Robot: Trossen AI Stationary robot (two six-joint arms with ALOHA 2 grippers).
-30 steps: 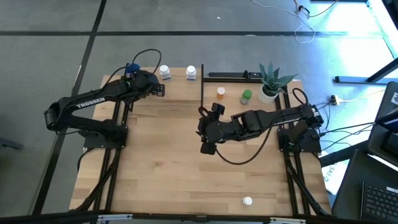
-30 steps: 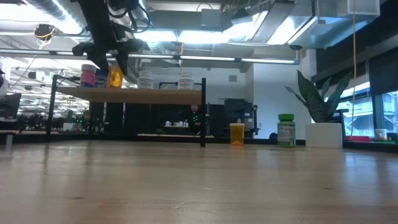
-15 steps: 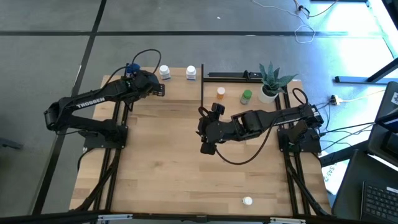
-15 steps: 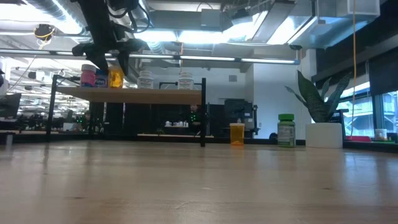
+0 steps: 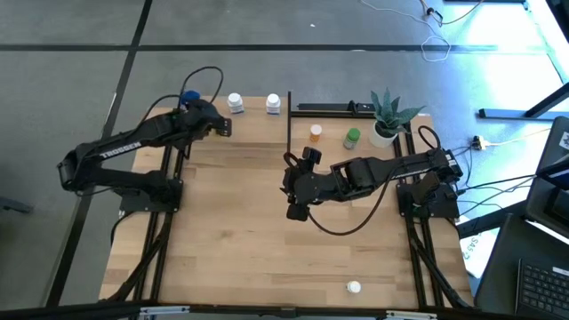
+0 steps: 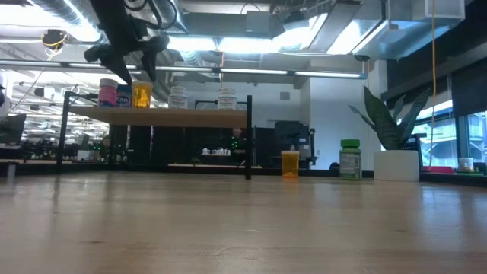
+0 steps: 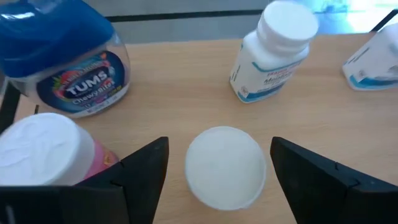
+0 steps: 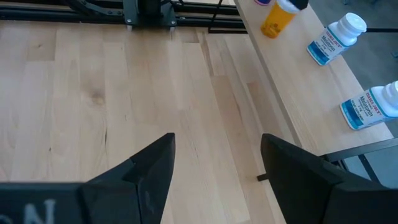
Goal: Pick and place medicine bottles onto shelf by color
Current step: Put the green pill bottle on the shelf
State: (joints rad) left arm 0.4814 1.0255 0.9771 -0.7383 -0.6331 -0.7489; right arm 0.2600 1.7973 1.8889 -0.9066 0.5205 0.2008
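Above the shelf [image 6: 175, 114], the left gripper [image 7: 217, 180] stands spread over an orange bottle [image 6: 141, 94], not gripping. Bottles look light, rigid, slippery: grip the body below the cap. Right gripper [image 8: 214, 165] waits spread mid-table.

**Q:** Where are my bottles?

**A:** On my wooden shelf [image 5: 253, 116] at eleven o'clock stand a pink bottle [image 6: 108, 93], an orange bottle [image 6: 141, 93], a blue-capped bottle [image 7: 65, 59] and two white bottles [image 5: 236, 102]. An orange bottle [image 5: 316, 132] and a green bottle [image 5: 353, 137] stand upright at one o'clock; a white-capped one [image 5: 354, 287] sits at five.
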